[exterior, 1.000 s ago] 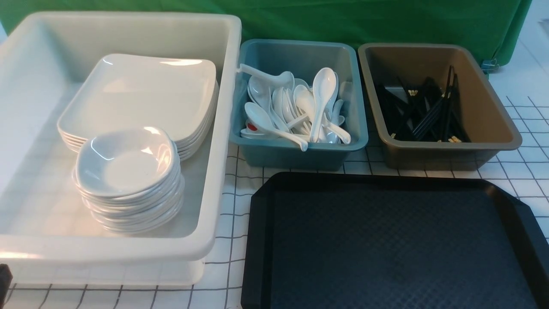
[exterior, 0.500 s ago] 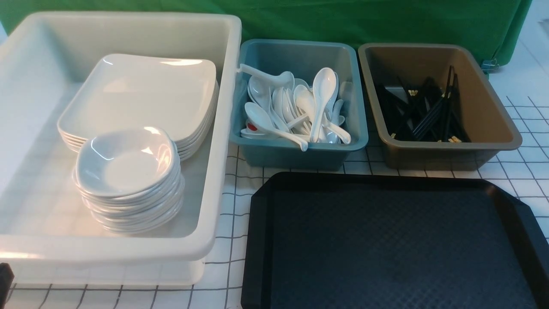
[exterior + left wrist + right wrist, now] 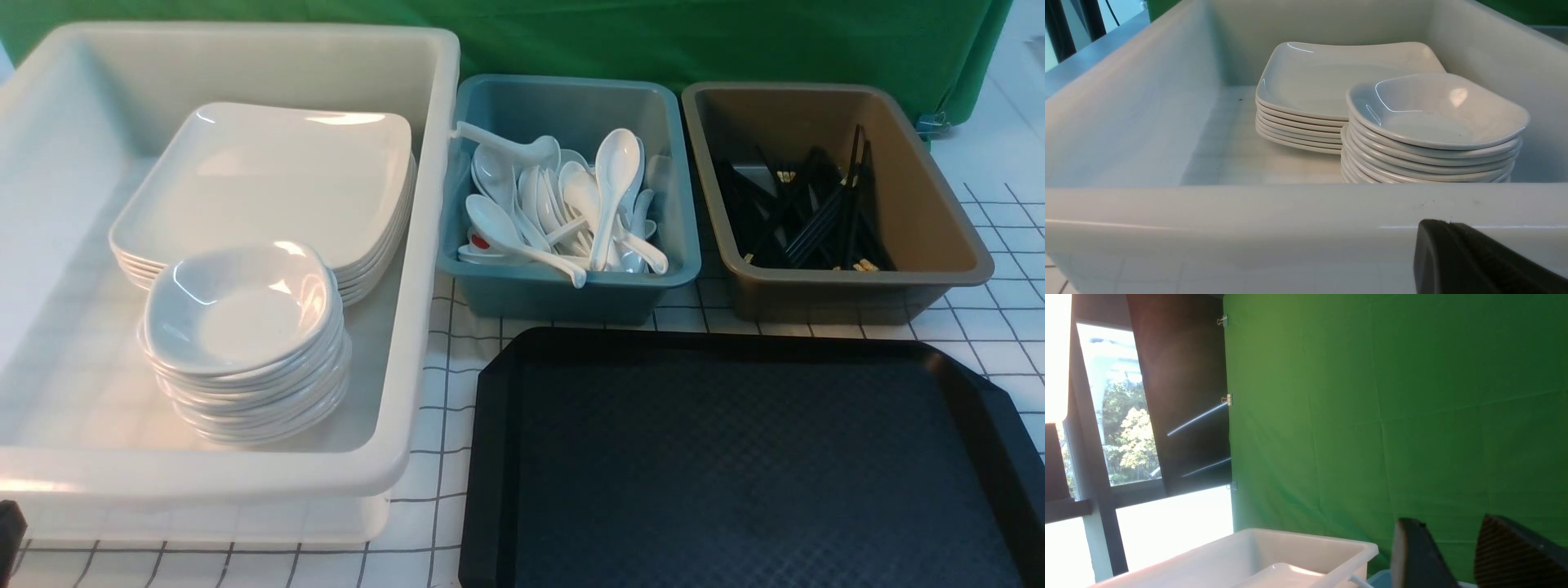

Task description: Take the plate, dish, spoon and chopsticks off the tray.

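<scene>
The tray [image 3: 735, 465], lower right, lies bare. Left end effector [image 3: 1457, 253] pressed together, right end effector [image 3: 1453, 555] spread, empty; careless retreat might clip the white tub [image 3: 424, 245].

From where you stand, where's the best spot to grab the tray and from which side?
Probably the tray's left rim, coming in from above on that side. The low raised rim is the only lip to pinch, the top is flat and bare, and the left edge has open tablecloth beside it, whereas the far edge sits close to the tubs.
</scene>
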Robot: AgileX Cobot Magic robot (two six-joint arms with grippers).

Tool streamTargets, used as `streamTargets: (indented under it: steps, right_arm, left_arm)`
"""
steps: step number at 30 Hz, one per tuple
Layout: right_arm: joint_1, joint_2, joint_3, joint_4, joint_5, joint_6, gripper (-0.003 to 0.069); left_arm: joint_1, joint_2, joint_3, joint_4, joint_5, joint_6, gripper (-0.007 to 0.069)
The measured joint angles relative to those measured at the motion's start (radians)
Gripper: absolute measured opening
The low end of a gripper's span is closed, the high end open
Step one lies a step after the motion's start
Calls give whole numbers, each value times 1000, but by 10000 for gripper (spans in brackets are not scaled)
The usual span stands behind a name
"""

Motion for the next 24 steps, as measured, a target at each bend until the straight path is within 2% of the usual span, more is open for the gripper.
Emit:
streamTargets:
  steps: [7,10,14,21,24]
  right_arm:
    - [0,0,0,18,0,-26,240]
    - [0,0,1,187,0,-214,240]
    - [0,1,1,330,1,-384,240]
    - [-9,0,17,369,34,-478,240]
    - [-100,0,59,369,33,-532,240]
  left_arm:
    - [0,0,0,0,0,0,5]
    - [0,0,0,0,0,0,5]
    - [0,0,0,0,0,0,5]
    - [0,0,0,1,-1,0,5]
    - [0,0,0,11,-1,0,5]
